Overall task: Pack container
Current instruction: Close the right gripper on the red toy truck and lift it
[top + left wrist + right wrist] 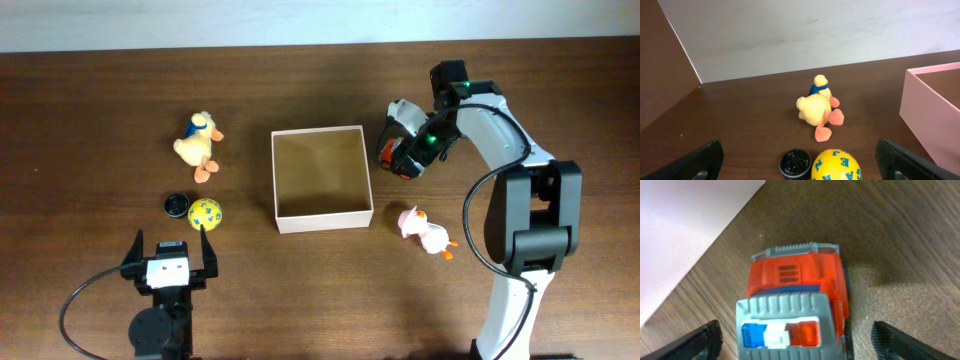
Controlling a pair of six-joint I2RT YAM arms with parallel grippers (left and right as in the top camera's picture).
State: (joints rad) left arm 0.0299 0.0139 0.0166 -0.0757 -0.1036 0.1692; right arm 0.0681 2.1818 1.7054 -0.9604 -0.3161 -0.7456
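The container (322, 217) is a square open cardboard box, white outside and tan inside, in the middle of the table; it holds nothing that I can see. Its wall shows in the left wrist view (930, 107) and the right wrist view (685, 225). My right gripper (402, 152) is open just right of the box, its fingers (795, 342) on either side of a red and grey toy truck (795, 305) on the table, apart from it. My left gripper (170, 262) is open and empty (800, 162), near a yellow lettered ball (836, 166).
A yellow plush duck (198, 143) lies left of the box, also in the left wrist view (817, 107). A small black round cap (177, 205) sits beside the yellow ball (205, 213). A pink plush toy (425, 230) lies right of the box's front corner.
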